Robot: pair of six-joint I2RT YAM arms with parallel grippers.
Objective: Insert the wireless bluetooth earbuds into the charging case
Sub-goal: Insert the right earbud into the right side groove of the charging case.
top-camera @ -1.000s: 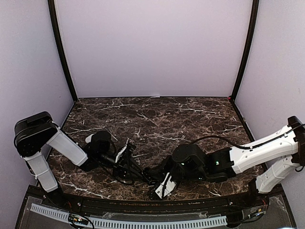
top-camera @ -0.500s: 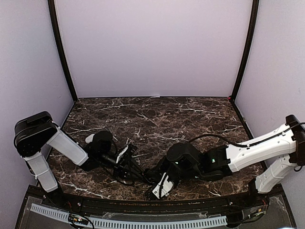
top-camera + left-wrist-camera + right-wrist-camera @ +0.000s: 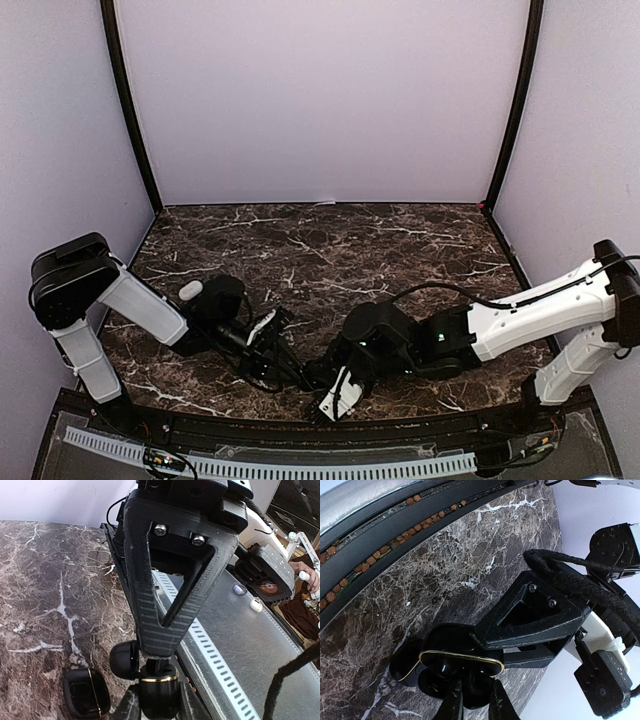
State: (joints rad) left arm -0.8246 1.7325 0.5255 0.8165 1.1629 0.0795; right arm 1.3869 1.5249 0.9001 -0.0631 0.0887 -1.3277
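Setup makes sense to us: the left gripper has its fingers clamped on the lower end of the open case (image 3: pixel 440 639). It holds the case low over the table (image 3: pixel 470 555) near the front edge, with the gold-rimmed mouth facing the other arm. The lid (image 3: pixel 404 666) flops out to the side, so it's out of the way. That lets the right gripper come at the mouth tip-first, and its tips sit right at the rim. Its jaws are pinched nearly together, just a small gap. We reckon it's either pressing a bud in or has one nipped between the tips. Honestly can't tell which, since the finger's own bulk covers that spot in the left wrist view. What we can make out there is a round black bud (image 3: pixel 124 660) just beside the tips at the case's mouth, looking like it sits proud of its pocket rather than fully in. From above, both grippers are one dark tangle on dark marble, so the case is basically lost. No other buds show anywhere. We also can't tell whether the case touches the table, because its bottom is cut off in both wrist views.
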